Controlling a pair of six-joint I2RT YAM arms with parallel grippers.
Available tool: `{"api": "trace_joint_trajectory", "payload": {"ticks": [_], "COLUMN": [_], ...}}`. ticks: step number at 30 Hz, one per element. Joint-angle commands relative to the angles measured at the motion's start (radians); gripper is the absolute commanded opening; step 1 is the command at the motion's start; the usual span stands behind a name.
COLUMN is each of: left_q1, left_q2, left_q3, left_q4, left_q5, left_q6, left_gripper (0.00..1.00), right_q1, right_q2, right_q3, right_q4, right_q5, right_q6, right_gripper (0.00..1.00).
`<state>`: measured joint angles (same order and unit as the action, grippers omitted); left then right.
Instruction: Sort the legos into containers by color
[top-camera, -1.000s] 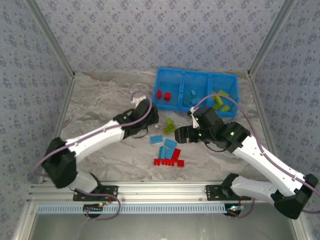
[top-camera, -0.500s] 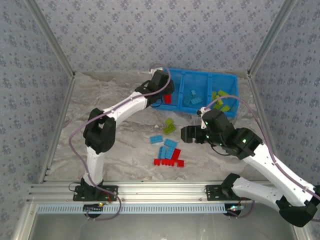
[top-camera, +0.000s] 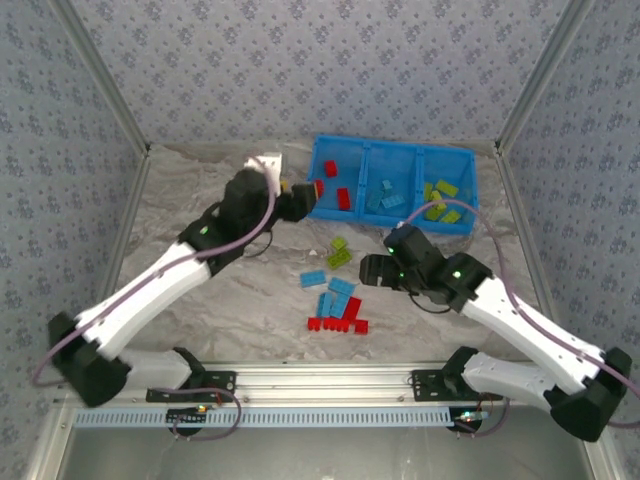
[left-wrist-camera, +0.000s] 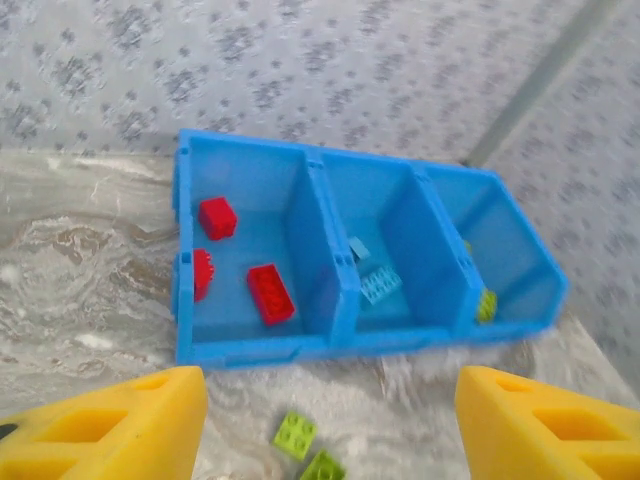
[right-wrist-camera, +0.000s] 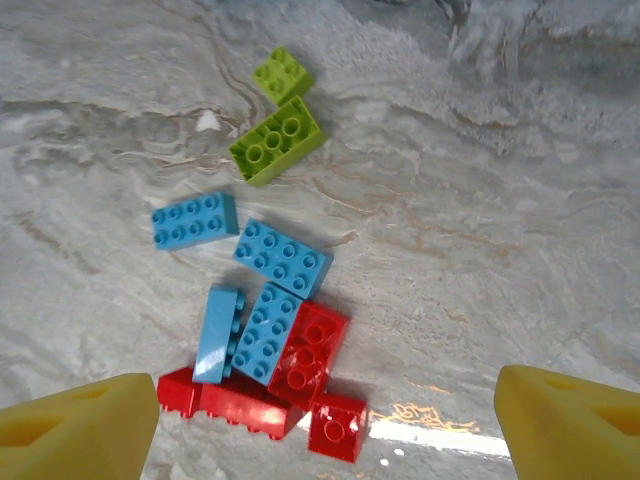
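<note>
Top view: tray (top-camera: 392, 147) upper centre holds reds (top-camera: 343, 198) left, blues (top-camera: 386, 192) mid, greens (top-camera: 446, 188) right. Loose legos (top-camera: 338, 300) sit mid-frame, so approx. half looks unsorted. Left gripper (top-camera: 303, 198) is at tray's left edge, right gripper (top-camera: 366, 268) beside the pile. Left wrist: jaws wide, empty. Right wrist: jaws spread, empty, over 2 green, 4 blue, some red.

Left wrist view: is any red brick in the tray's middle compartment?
No: the tray holds light blue bricks in its middle compartment, red bricks in the left.
</note>
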<state>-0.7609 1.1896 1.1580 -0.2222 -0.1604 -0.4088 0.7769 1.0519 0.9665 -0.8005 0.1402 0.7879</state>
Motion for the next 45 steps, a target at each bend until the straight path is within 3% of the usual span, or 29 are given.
{"api": "trace_joint_trajectory", "payload": {"ticks": [1,4,8,18,24,34,39,45], "left_q1": [-0.039,-0.103,-0.205,-0.342,-0.345,-0.353,-0.357,-0.361], "left_q2": [-0.151,-0.281,-0.385,-0.416,-0.406,-0.417,-0.427,-0.422], "left_q3": [-0.12,-0.152,-0.191,-0.304,-0.307,-0.325,-0.35,-0.41], "left_q4": [-0.151,-0.363,-0.579,-0.533,-0.521,-0.469,-0.361,-0.159], "left_q5": [0.143,0.243,0.283,0.188,0.187,0.194,0.252,0.351], "left_q6": [0.297,0.49,0.645,0.608,0.629,0.595,0.562,0.537], "left_gripper": [0.68,0.73,0.76,0.81,0.85,0.89,0.92,0.96], "right_q1": [-0.002,0.004,0.019,-0.018,-0.052,-0.065,-0.066,-0.07], "right_q2": [0.128,0.284,0.49,0.836,0.938,0.922,0.803,0.548], "right_q3": [0.018,0.079,0.17,0.424,0.458,0.386,0.283,0.144], "right_q4": [0.055,0.091,0.126,0.119,0.133,0.143,0.117,0.052], "right_q5": [0.025,-0.018,-0.022,-0.017,-0.04,0.003,0.068,0.195], "right_q6": [0.162,0.215,0.279,0.311,0.348,0.377,0.372,0.321], "right_gripper": [0.9,0.9,0.91,0.91,0.81,0.46,0.4,0.33]}}
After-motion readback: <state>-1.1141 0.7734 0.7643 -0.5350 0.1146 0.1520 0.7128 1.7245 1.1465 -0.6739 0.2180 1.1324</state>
